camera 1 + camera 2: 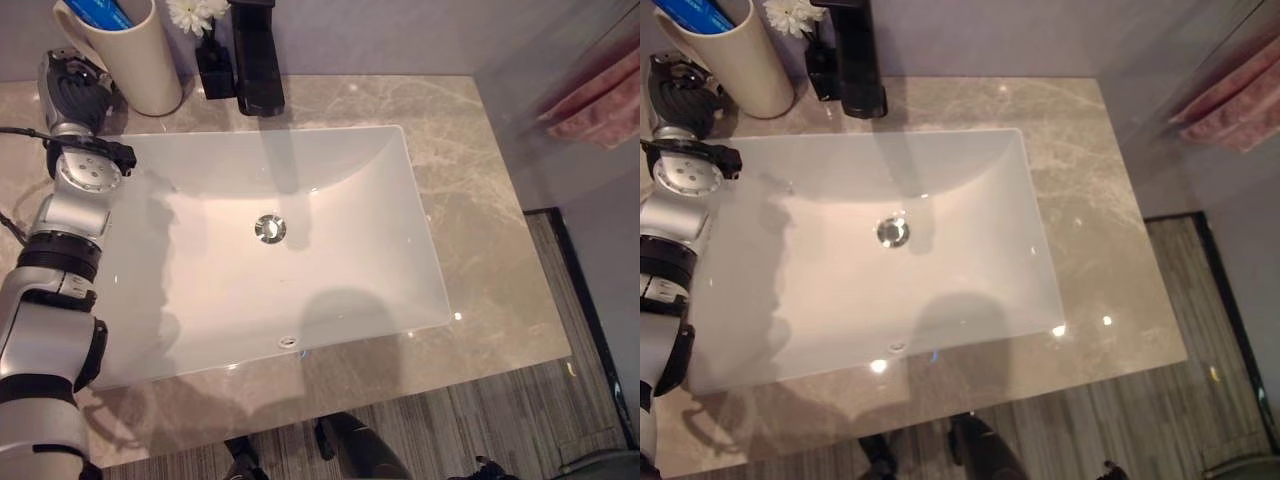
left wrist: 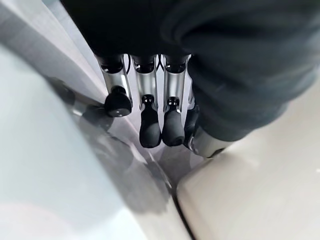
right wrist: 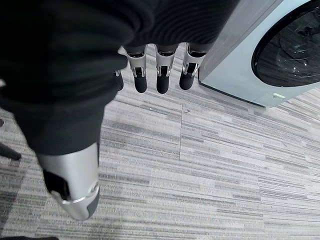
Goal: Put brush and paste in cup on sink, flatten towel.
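Left hand (image 1: 72,92) rests relaxed, empty, just beside the cup (image 1: 125,55), which holds the paste (image 1: 105,12). Right hand (image 3: 150,70) hangs loose over the floor. Towel (image 1: 595,105) hangs well apart, likely next.

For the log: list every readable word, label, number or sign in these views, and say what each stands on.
No text can be read in any view.
Blue package in the cream cup: any print is too blurred to read.
Small pale sticker on the washing machine: too small to read.
Black faucet, white sink, pink towel: no markings visible.
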You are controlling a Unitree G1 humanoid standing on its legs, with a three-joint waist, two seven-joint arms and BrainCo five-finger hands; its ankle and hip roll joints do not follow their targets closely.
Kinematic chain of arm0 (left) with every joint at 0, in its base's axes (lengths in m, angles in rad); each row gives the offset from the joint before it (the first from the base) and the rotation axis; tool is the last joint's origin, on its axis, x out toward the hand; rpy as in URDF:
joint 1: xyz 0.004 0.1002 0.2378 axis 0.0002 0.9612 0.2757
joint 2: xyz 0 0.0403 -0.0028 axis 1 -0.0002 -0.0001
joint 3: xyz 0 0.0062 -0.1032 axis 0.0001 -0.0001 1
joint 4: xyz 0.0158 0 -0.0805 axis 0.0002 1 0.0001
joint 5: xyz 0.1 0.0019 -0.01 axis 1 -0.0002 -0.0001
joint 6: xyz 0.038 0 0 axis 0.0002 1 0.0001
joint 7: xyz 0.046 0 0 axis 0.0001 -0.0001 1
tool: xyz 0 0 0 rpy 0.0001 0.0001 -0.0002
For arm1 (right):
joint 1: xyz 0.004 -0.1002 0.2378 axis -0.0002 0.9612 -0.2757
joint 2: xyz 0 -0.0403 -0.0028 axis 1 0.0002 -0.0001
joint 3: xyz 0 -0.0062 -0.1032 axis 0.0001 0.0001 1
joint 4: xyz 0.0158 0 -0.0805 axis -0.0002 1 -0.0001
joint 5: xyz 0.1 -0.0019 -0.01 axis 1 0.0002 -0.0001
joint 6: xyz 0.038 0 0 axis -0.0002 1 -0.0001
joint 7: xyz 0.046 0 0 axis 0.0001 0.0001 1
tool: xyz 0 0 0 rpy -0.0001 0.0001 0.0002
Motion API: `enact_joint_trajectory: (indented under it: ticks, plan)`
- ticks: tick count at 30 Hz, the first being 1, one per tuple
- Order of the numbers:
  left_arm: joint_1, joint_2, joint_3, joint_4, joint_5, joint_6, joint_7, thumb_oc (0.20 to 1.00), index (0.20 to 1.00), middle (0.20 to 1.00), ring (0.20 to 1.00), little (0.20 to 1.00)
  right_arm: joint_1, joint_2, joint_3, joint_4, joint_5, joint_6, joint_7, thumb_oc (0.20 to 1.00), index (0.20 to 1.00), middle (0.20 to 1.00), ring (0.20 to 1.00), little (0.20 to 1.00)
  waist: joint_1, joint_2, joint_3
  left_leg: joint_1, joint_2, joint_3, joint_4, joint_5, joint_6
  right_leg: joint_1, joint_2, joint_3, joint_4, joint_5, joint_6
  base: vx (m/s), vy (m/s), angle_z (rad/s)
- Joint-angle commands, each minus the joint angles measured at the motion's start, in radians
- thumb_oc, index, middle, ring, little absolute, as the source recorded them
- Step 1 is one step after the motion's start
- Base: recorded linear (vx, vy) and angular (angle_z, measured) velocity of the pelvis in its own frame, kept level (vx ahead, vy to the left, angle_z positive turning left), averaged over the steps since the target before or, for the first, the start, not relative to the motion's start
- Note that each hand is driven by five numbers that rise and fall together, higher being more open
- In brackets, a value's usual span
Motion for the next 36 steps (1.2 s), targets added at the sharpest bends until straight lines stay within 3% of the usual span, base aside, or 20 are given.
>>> enact_joint_trajectory:
  ticks: [1, 4, 9, 10, 13, 17, 18, 22, 24, 25, 26, 27, 28, 29, 30, 31, 33, 34, 35, 36]
  plan:
    - [0.082, -0.065, 0.024, 0.024, 0.010, 0.027, 0.002, 0.200, 0.200, 0.200, 0.200, 0.200, 0.004, -0.038, 0.023, 0.034, 0.007, 0.010, -0.031, 1.000, 1.000, 1.000, 1.000, 1.000, -0.037, 0.042, 0.039, 0.047, 0.140, -0.109, 0.006, 0.081, -0.077, 0.011, -0.039, -0.030, -0.001, 0.015, 0.113, 0.02, -0.034, -0.03]
    - [0.147, -0.091, 0.088, -0.020, 0.013, 0.025, 0.048, 0.200, 0.200, 0.200, 0.200, 0.200, 0.010, -0.032, 0.013, 0.029, 0.002, 0.010, -0.032, 1.000, 1.000, 1.000, 1.000, 1.000, -0.023, 0.045, 0.035, 0.066, 0.136, -0.121, 0.006, 0.071, -0.076, 0.041, -0.049, -0.046, -0.001, 0.006, 0.112, 0.03, -0.023, -0.03]
    - [0.609, -0.147, 0.378, -0.332, 0.016, -0.051, 0.075, 0.200, 0.200, 0.200, 0.200, 0.200, 0.050, -0.011, -0.041, 0.041, -0.049, 0.016, -0.013, 1.000, 1.000, 1.000, 1.000, 1.000, 0.050, 0.076, 0.020, 0.149, 0.108, -0.168, 0.006, 0.043, -0.060, 0.159, -0.090, -0.092, -0.001, -0.037, 0.111, 0.06, 0.034, -0.05]
    - [0.614, -0.147, 0.383, -0.337, 0.017, -0.049, 0.074, 0.200, 0.200, 0.200, 0.200, 0.200, 0.050, -0.012, -0.038, 0.041, -0.049, 0.016, -0.013, 1.000, 1.000, 1.000, 1.000, 1.000, 0.047, 0.074, 0.019, 0.146, 0.106, -0.168, 0.006, 0.049, -0.060, 0.156, -0.093, -0.092, -0.001, -0.034, 0.110, 0.04, 0.094, 0.17]
    - [0.902, -0.183, 0.575, -0.507, 0.042, -0.094, 0.076, 0.200, 0.200, 0.200, 0.200, 0.200, 0.053, -0.009, -0.085, 0.043, -0.061, 0.015, -0.004, 1.000, 1.000, 1.000, 1.000, 1.000, 0.100, 0.093, 0.003, 0.192, 0.075, -0.193, 0.006, 0.027, -0.037, 0.234, -0.124, -0.124, -0.001, -0.056, 0.114, 0.01, 0.111, 0.27]
    - [1.025, -0.200, 0.658, -0.578, 0.061, -0.106, 0.070, 0.200, 0.200, 0.200, 0.200, 0.200, 0.050, -0.010, -0.105, 0.045, -0.065, 0.017, -0.002, 1.000, 1.000, 1.000, 1.000, 1.000, 0.128, 0.098, -0.004, 0.211, 0.054, -0.216, 0.006, 0.017, -0.022, 0.276, -0.148, -0.148, -0.001, -0.063, 0.119, -0.03, 0.113, 0.42]
    - [1.135, -0.228, 0.703, -0.593, 0.079, -0.112, 0.048, 0.200, 0.200, 0.200, 0.200, 0.200, 0.050, -0.006, -0.118, 0.043, -0.075, 0.016, 0.005, 1.000, 1.000, 1.000, 1.000, 1.000, 0.170, 0.099, -0.016, 0.239, 0.019, -0.252, 0.006, 0.001, 0.005, 0.336, -0.180, -0.178, 0.002, -0.072, 0.124, -0.03, 0.157, 0.56]
    - [1.239, -0.280, 0.728, -0.643, 0.091, -0.099, 0.004, 0.200, 0.200, 0.200, 0.200, 0.200, 0.068, 0.003, -0.162, 0.031, -0.057, 0.014, 0.007, 1.000, 1.000, 1.000, 1.000, 1.000, 0.196, 0.084, -0.025, 0.263, -0.045, -0.314, 0.032, -0.030, 0.046, 0.405, -0.239, -0.219, 0.009, -0.063, 0.142, -0.08, 0.199, 0.45]
    - [1.241, -0.281, 0.728, -0.645, 0.091, -0.098, 0.003, 0.200, 0.200, 0.200, 0.200, 0.200, 0.070, 0.003, -0.162, 0.030, -0.057, 0.014, 0.007, 1.000, 1.000, 1.000, 1.000, 1.000, 0.192, 0.083, -0.023, 0.261, -0.048, -0.318, 0.039, -0.034, 0.049, 0.409, -0.243, -0.223, 0.008, -0.064, 0.144, -0.10, 0.146, 0.63]
    - [1.240, -0.270, 0.716, -0.602, 0.085, -0.090, -0.016, 0.200, 0.200, 0.200, 0.200, 0.200, 0.090, 0.014, -0.190, 0.013, -0.024, 0.008, 0.008, 1.000, 1.000, 1.000, 1.000, 1.000, 0.191, 0.062, -0.010, 0.233, -0.105, -0.348, 0.097, -0.063, 0.079, 0.411, -0.292, -0.229, 0.014, -0.020, 0.161, -0.17, 0.208, 0.53]
    - [1.237, -0.268, 0.714, -0.599, 0.084, -0.091, -0.015, 0.200, 0.200, 0.200, 0.200, 0.200, 0.091, 0.015, -0.191, 0.012, -0.024, 0.008, 0.008, 1.000, 1.000, 1.000, 1.000, 1.000, 0.191, 0.059, -0.010, 0.229, -0.109, -0.349, 0.102, -0.065, 0.081, 0.411, -0.296, -0.230, 0.012, -0.018, 0.163, -0.40, 0.352, 0.40]
    - [1.209, -0.254, 0.698, -0.528, 0.073, -0.082, -0.007, 0.200, 0.200, 0.200, 0.200, 0.200, 0.096, 0.019, -0.196, 0.011, -0.009, 0.006, 0.006, 1.000, 1.000, 1.000, 1.000, 1.000, 0.179, 0.045, 0.015, 0.185, -0.148, -0.353, 0.125, -0.068, 0.099, 0.368, -0.328, -0.214, 0.018, 0.051, 0.176, -0.24, 0.156, 0.23]
    - [1.204, -0.252, 0.696, -0.523, 0.072, -0.084, -0.006, 0.200, 0.200, 0.200, 0.200, 0.200, 0.094, 0.020, -0.197, 0.011, -0.009, 0.006, 0.006, 1.000, 1.000, 1.000, 1.000, 1.000, 0.179, 0.043, 0.013, 0.179, -0.151, -0.353, 0.129, -0.068, 0.101, 0.363, -0.331, -0.213, 0.016, 0.054, 0.177, -0.38, 0.233, 0.24]
    - [1.189, -0.246, 0.683, -0.480, 0.064, -0.083, 0.005, 0.200, 0.200, 0.200, 0.200, 0.200, 0.090, 0.023, -0.202, 0.011, 0.005, 0.007, -0.001, 1.000, 1.000, 1.000, 1.000, 1.000, 0.171, 0.039, 0.029, 0.146, -0.171, -0.343, 0.140, -0.064, 0.108, 0.326, -0.348, -0.201, 0.015, 0.102, 0.185, -0.40, 0.254, 0.03]
    - [1.172, -0.263, 0.657, -0.343, 0.023, -0.076, 0.012, 0.200, 0.200, 0.200, 0.200, 0.200, 0.085, 0.040, -0.203, 0.015, 0.022, 0.005, -0.011, 1.000, 1.000, 1.000, 1.000, 1.000, 0.165, 0.045, 0.054, 0.102, -0.183, -0.316, 0.160, -0.062, 0.117, 0.277, -0.352, -0.223, 0.022, 0.096, 0.184, -0.39, 0.248, -0.02]
    - [1.168, -0.261, 0.655, -0.338, 0.022, -0.080, 0.012, 0.200, 0.200, 0.200, 0.200, 0.200, 0.084, 0.040, -0.204, 0.015, 0.022, 0.005, -0.011, 1.000, 1.000, 1.000, 1.000, 1.000, 0.166, 0.045, 0.053, 0.100, -0.182, -0.316, 0.162, -0.064, 0.117, 0.274, -0.352, -0.223, 0.025, 0.094, 0.183, -0.36, 0.272, -0.13]
    - [1.146, -0.315, 0.601, -0.034, -0.042, -0.025, -0.038, 0.200, 0.200, 0.200, 0.200, 0.200, 0.092, 0.052, -0.156, 0.031, -0.029, 0.019, -0.014, 1.000, 1.000, 1.000, 1.000, 1.000, 0.159, 0.075, 0.076, 0.107, -0.166, -0.268, 0.127, -0.026, 0.127, 0.267, -0.287, -0.245, 0.154, -0.036, 0.142, -0.31, 0.281, -0.44]
    - [1.147, -0.329, 0.583, 0.043, -0.062, -0.007, -0.075, 0.432, 0.432, 0.432, 0.432, 0.432, 0.090, 0.048, -0.143, 0.039, -0.053, 0.025, -0.011, 1.000, 1.000, 1.000, 1.000, 1.000, 0.162, 0.085, 0.086, 0.110, -0.156, -0.249, 0.113, -0.006, 0.129, 0.266, -0.262, -0.261, 0.203, -0.074, 0.131, -0.31, 0.262, -0.95]
    - [1.147, -0.359, 0.562, 0.184, -0.084, 0.029, -0.137, 1.000, 1.000, 1.000, 1.000, 1.000, 0.088, 0.044, -0.129, 0.050, -0.083, 0.034, -0.006, 1.000, 1.000, 1.000, 1.000, 1.000, 0.165, 0.095, 0.090, 0.112, -0.143, -0.226, 0.096, 0.017, 0.128, 0.275, -0.240, -0.274, 0.237, -0.111, 0.121, -0.15, 0.118, -1.06]
    - [1.147, -0.358, 0.562, 0.184, -0.084, 0.029, -0.138, 1.000, 1.000, 1.000, 1.000, 1.000, 0.088, 0.044, -0.129, 0.050, -0.083, 0.034, -0.006, 1.000, 1.000, 1.000, 1.000, 1.000, 0.165, 0.095, 0.089, 0.112, -0.143, -0.226, 0.096, 0.017, 0.128, 0.275, -0.240, -0.274, 0.237, -0.111, 0.121, -0.15, 0.138, -1.26]
